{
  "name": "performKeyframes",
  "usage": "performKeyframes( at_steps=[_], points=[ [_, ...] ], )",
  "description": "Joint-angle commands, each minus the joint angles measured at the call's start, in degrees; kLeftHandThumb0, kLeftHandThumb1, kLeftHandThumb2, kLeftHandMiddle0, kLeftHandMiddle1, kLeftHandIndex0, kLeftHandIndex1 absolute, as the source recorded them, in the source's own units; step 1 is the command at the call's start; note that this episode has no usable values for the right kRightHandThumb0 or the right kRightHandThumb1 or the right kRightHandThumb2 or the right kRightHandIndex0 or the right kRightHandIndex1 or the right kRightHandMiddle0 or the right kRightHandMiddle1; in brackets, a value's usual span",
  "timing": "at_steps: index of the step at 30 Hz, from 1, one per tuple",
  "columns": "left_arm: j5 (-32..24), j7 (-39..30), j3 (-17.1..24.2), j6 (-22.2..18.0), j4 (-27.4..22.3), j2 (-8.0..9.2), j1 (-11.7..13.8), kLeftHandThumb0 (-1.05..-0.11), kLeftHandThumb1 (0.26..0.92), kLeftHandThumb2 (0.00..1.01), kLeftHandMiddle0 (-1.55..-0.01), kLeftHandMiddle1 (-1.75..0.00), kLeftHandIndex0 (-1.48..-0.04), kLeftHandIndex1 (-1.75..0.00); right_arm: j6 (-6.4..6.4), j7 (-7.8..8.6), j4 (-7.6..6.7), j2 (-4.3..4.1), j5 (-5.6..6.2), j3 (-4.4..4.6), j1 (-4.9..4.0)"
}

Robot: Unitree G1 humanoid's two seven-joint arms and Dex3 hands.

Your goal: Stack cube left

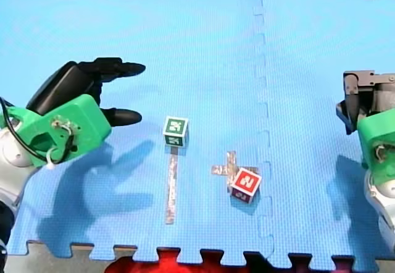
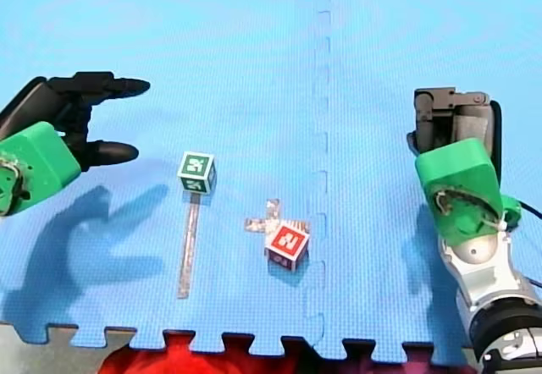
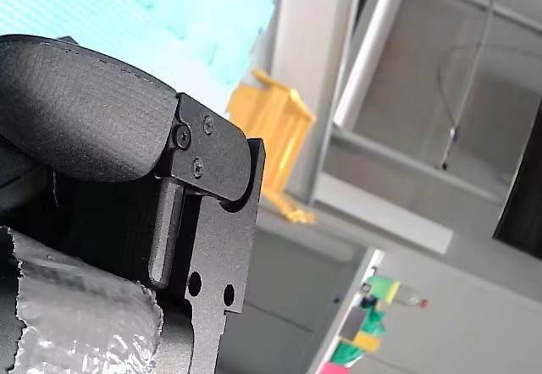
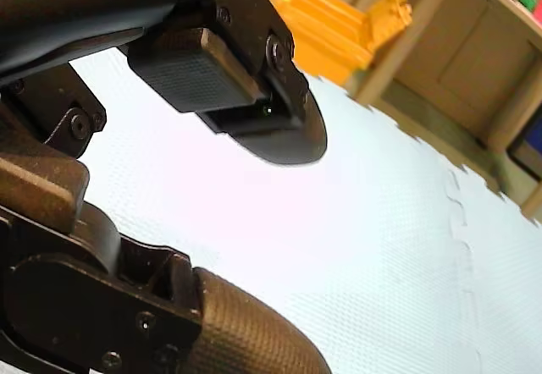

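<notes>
A green cube with a white patterned top stands on the blue foam mat, at the far end of a strip of silver tape. A red cube sits tilted to its right, beside a cross of silver tape. My left hand hovers above the mat to the left of the green cube, holding nothing. My right hand is at the right side of the mat, well away from both cubes, its fingers folded in and holding nothing.
The mat's jigsaw front edge runs along the bottom, with grey floor and something red below it. A seam between mat tiles runs front to back just right of the red cube. Yellow crates and shelving stand beyond the mat.
</notes>
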Motion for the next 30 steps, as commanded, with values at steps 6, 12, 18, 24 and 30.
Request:
performKeyframes(
  at_steps=[6, 12, 18, 24, 30],
  points=[
    [3.8, -1.2, -3.1, 0.4, -1.5, 1.48, -0.9, -1.048, 0.777, 0.01, -0.99, -1.75, -0.87, -0.06, -0.8, -0.36, -1.09, -0.45, 0.01, 0.01, 0.51],
    [6.3, -1.9, -5.4, 1.5, -2.6, 1.06, -1.5, -1.048, 0.786, 0.01, -0.99, -1.75, -0.85, -0.04, -0.76, -1.01, -1.88, -0.85, -0.5, 0.27, 0.61],
    [7.2, -2.1, -6.9, 2.6, -2.7, -0.18, -1.6, -1.048, 0.796, 0.01, -0.94, -1.75, -0.74, 0.0, -0.54, -1.72, -2.08, -1.18, -1.17, 0.68, 0.56],
    [7.3, -3.3, -7.4, 4.3, -2.9, -0.47, -1.5, -1.048, 0.789, 0.0, -0.86, -1.75, -0.67, -0.01, -1.19, -1.39, -2.07, -1.47, -1.0, 0.72, 0.67],
    [7.1, -2.0, -7.3, 3.9, -1.0, -1.36, -1.5, -1.048, 0.786, 0.0, -0.85, -1.75, -0.69, -0.02, -1.93, -0.68, -1.9, -1.68, -0.56, 0.49, 0.74]
  ],
)
